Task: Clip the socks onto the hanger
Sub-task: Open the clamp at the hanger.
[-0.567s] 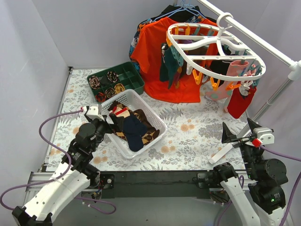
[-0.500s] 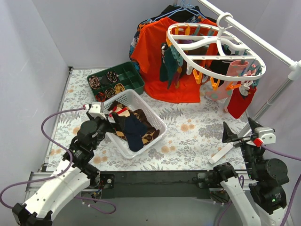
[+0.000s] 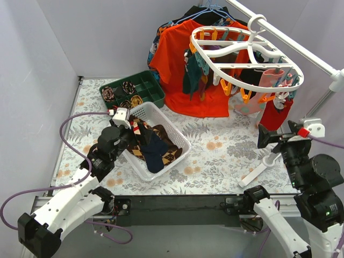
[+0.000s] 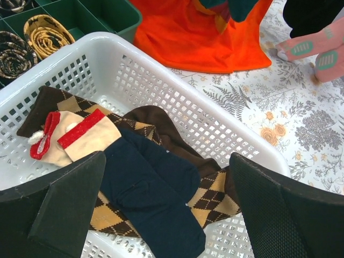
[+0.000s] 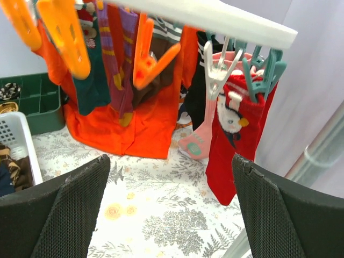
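Loose socks lie in a white basket (image 3: 177,137): a navy sock (image 3: 153,148) (image 4: 156,201) on top of brown and tan argyle socks (image 4: 215,196) (image 3: 171,156), with a dark brown one (image 4: 161,121) behind. My left gripper (image 3: 131,134) (image 4: 166,215) is open and empty, hovering well above the navy sock at the basket's left side. The white oval hanger (image 3: 242,59) (image 5: 215,16) with orange and teal clips hangs from a rail at the back right. My right gripper (image 3: 277,137) (image 5: 169,215) is open and empty, raised below the hanger's right end.
A green divided tray (image 3: 131,92) of rolled sock bundles stands behind the basket. An orange T-shirt (image 3: 185,70) hangs at the back. A red stocking (image 5: 234,134), a pink sock (image 5: 196,142) and other socks hang from the clips. A white strip (image 3: 258,171) lies on the floral tablecloth.
My left gripper has moved forward and right, over the basket's left rim above the socks. My right gripper has risen and moved back toward the hanger. Both stayed open.
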`<state>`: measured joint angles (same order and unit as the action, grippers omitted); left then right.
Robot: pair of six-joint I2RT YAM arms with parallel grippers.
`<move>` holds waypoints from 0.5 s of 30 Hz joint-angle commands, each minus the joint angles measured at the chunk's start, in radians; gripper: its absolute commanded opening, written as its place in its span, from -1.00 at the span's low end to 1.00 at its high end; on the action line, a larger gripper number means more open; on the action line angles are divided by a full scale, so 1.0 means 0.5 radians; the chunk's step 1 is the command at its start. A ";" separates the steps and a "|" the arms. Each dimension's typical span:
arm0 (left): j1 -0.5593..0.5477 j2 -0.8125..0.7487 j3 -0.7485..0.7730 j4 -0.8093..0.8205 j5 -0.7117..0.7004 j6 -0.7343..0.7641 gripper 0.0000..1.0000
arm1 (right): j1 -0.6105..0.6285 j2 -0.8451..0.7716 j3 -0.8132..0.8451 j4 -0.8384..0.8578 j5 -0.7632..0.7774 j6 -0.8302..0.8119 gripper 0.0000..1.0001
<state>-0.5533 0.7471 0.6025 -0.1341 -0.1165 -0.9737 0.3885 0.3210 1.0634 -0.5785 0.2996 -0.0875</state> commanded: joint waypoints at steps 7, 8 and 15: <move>0.002 -0.031 -0.143 0.240 0.040 0.067 0.96 | 0.008 0.456 0.530 -0.205 0.370 0.157 0.97; -0.001 -0.031 -0.134 0.238 0.052 0.073 0.96 | 0.008 0.490 0.564 -0.254 0.404 0.157 0.97; 0.002 -0.040 -0.116 0.247 0.113 0.073 0.96 | 0.011 0.753 0.751 -0.316 0.717 0.123 0.70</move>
<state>-0.5529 0.7441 0.5430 -0.0311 -0.0875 -0.9562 0.3885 0.6373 1.3987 -0.7181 0.5350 -0.0257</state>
